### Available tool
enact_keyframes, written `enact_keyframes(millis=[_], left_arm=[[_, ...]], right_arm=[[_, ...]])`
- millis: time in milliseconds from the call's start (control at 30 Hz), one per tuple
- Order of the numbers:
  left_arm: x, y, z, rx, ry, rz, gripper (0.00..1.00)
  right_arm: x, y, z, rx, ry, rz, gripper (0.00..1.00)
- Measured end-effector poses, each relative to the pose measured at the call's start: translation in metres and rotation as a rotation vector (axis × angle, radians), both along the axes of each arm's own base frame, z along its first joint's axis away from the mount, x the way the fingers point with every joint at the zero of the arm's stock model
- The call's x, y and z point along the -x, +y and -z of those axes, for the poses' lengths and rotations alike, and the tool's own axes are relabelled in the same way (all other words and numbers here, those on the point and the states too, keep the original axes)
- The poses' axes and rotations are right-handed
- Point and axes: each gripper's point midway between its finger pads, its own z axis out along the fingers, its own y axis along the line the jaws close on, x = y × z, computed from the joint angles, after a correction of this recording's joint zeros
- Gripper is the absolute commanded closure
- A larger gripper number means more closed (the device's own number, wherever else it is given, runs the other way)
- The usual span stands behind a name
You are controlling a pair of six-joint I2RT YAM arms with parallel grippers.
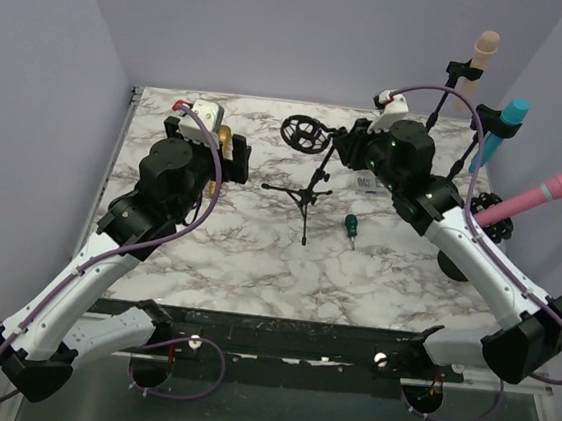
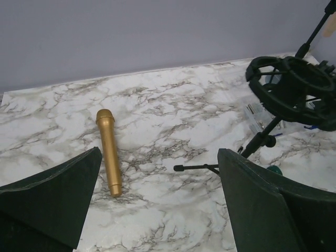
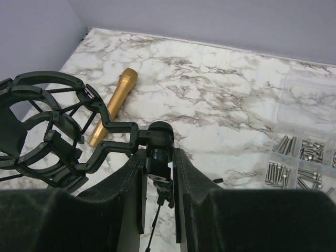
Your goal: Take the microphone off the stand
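Marble table bears a screwdriver and screw box beside the stand.

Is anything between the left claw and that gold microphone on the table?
Nothing visible. The left gripper hangs open over the table, with the gold microphone lying uncovered just ahead; the stand sits off to the right.

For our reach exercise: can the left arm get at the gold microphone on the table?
Probably yes: the gold microphone lies flat, clear of the stand, just ahead of the open left gripper, nothing between.
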Motion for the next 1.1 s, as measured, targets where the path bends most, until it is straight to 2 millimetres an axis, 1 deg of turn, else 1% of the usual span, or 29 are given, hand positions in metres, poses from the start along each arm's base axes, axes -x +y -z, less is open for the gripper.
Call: enact_keyframes(millis=[100, 167, 233, 333, 367, 467, 533, 667, 733, 833, 1033, 1100], left_arm=[[-0.002, 0.002, -0.003, 0.004, -0.014, -0.014, 0.04], [-0.003, 0.002, -0.004, 0.007, -0.02, -0.017, 0.04], [-0.004, 0.001, -0.004, 0.008, -0.026, -0.016, 0.04], [-0.004, 0.001, -0.002, 0.008, -0.028, -0.018, 0.04], [-0.005, 0.001, -0.001, 0.007, -0.027, -0.019, 0.04], [-0.005, 0.002, 0.001, 0.007, -0.028, -0.019, 0.04], [-0.005, 0.001, -0.001, 0.009, -0.033, -0.019, 0.04], [-0.005, 0.002, -0.003, 0.013, -0.039, -0.021, 0.04], [-0.005, 0.002, -0.003, 0.015, -0.041, -0.021, 0.04], [-0.003, 0.003, -0.005, 0.02, -0.049, -0.021, 0.04], [-0.003, 0.004, -0.008, 0.029, -0.06, -0.021, 0.04], [-0.003, 0.003, -0.007, 0.031, -0.058, -0.021, 0.04]], right_arm=[[-0.018, 0.009, 0.019, 0.027, 0.015, 0.054, 0.99], [-0.026, 0.014, 0.032, 0.064, 0.017, 0.102, 0.99], [-0.029, 0.023, 0.035, 0.088, -0.01, 0.138, 0.99], [-0.026, 0.028, 0.036, 0.116, -0.049, 0.198, 0.99], [-0.025, 0.029, 0.036, 0.12, -0.058, 0.218, 0.97], [-0.027, 0.026, 0.04, 0.138, -0.063, 0.275, 0.79], [-0.029, 0.025, 0.045, 0.149, -0.063, 0.302, 0.71], [-0.029, 0.027, 0.047, 0.149, -0.063, 0.319, 0.61], [-0.028, 0.03, 0.049, 0.151, -0.056, 0.317, 0.52], [-0.026, 0.03, 0.053, 0.155, -0.036, 0.312, 0.35], [-0.017, 0.029, 0.057, 0.167, 0.005, 0.287, 0.15], [-0.011, 0.026, 0.053, 0.167, 0.014, 0.273, 0.11]])
